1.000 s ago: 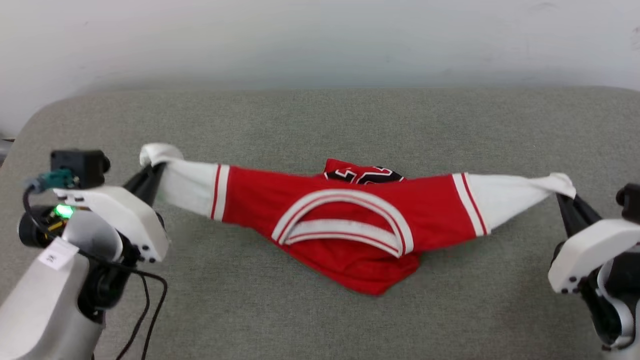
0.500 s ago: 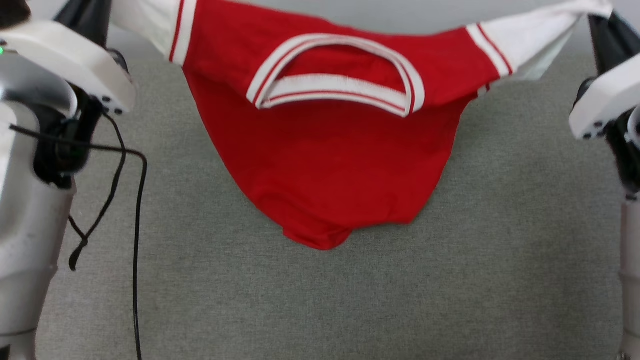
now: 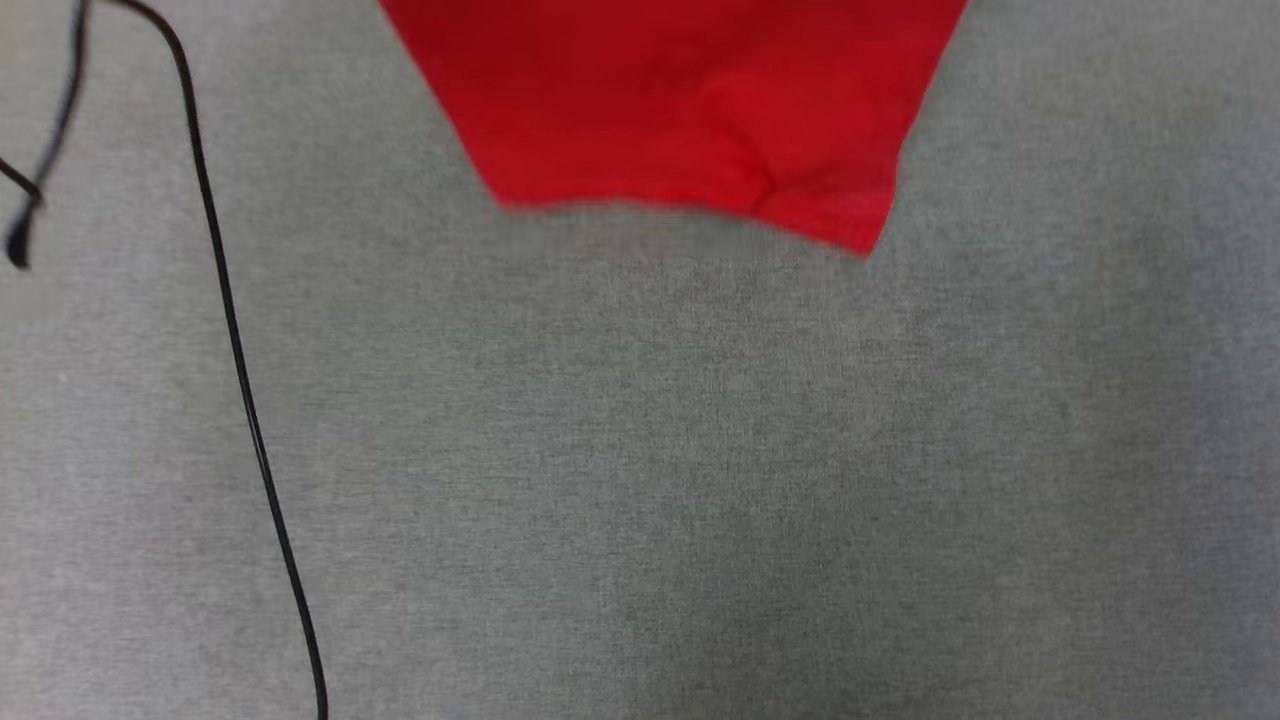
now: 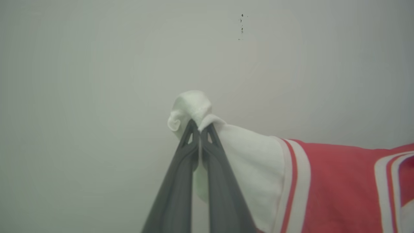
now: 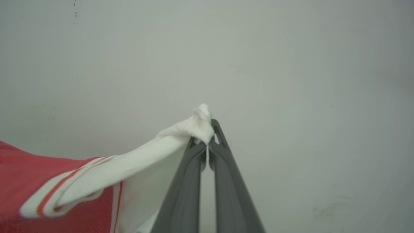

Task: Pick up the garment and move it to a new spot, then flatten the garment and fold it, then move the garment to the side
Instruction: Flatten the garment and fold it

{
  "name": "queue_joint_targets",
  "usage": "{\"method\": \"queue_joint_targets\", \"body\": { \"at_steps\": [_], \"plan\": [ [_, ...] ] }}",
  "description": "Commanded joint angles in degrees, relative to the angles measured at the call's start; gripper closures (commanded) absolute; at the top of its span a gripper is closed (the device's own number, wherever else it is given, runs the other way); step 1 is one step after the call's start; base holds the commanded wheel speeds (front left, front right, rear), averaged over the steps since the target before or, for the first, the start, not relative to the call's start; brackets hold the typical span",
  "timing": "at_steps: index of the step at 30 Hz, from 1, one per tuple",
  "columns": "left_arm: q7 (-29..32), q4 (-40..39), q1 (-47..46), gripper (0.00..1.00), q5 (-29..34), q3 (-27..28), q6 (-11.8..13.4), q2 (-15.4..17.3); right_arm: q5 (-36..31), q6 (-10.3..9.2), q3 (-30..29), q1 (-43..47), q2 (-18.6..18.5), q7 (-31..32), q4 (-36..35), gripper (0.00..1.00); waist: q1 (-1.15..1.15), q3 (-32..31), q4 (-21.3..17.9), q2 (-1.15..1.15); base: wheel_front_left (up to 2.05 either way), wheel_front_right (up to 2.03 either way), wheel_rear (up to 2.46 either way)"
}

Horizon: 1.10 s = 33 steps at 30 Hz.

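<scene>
The garment (image 3: 680, 110), a red jersey with white sleeves, hangs in the air; its red lower hem dangles at the top of the head view above the grey cloth surface (image 3: 640, 480). In the left wrist view my left gripper (image 4: 200, 127) is shut on the bunched white sleeve (image 4: 245, 155), with red-striped trim and red cloth trailing right. In the right wrist view my right gripper (image 5: 209, 136) is shut on the other white sleeve (image 5: 181, 132), the red body (image 5: 19, 174) sagging to the lower left. Both grippers stand before a pale wall.
A thin black cable (image 3: 235, 360) runs down the left side of the head view over the grey surface. A pale wall (image 4: 97, 64) lies behind the raised grippers.
The garment has been lifted off the grey surface by both sleeves. The head view has shifted steeply downward, so arms and collar have left it and the hem alone remains.
</scene>
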Motion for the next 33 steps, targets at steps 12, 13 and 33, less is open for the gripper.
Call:
{"method": "queue_joint_targets", "body": {
  "at_steps": [12, 13, 33],
  "plan": [
    [-5.0, 13.8, -10.3, 1.00, -0.8, 0.1, -3.4, -0.1, -1.7, -0.06, 1.6, -14.3, 3.1, -4.8, 14.4, 1.00, -0.01, 10.0, -2.0, 0.00, 0.00, 0.00, 0.00],
    [-5.7, 15.2, -10.2, 1.00, -1.1, 0.1, -3.6, -0.2, -1.8, -0.06, 1.9, -14.4, 3.4, -5.2, 15.9, 1.00, -0.01, 10.4, -2.1, 0.00, 0.00, 0.00, 0.00],
    [-12.9, 26.5, 8.5, 1.00, -13.1, -6.3, -4.9, -4.8, 6.2, -0.06, 4.5, 3.2, 6.5, -15.3, 37.8, 1.00, -0.01, 6.9, 0.0, 0.00, 0.00, 0.00, 0.00]
  ]
}}
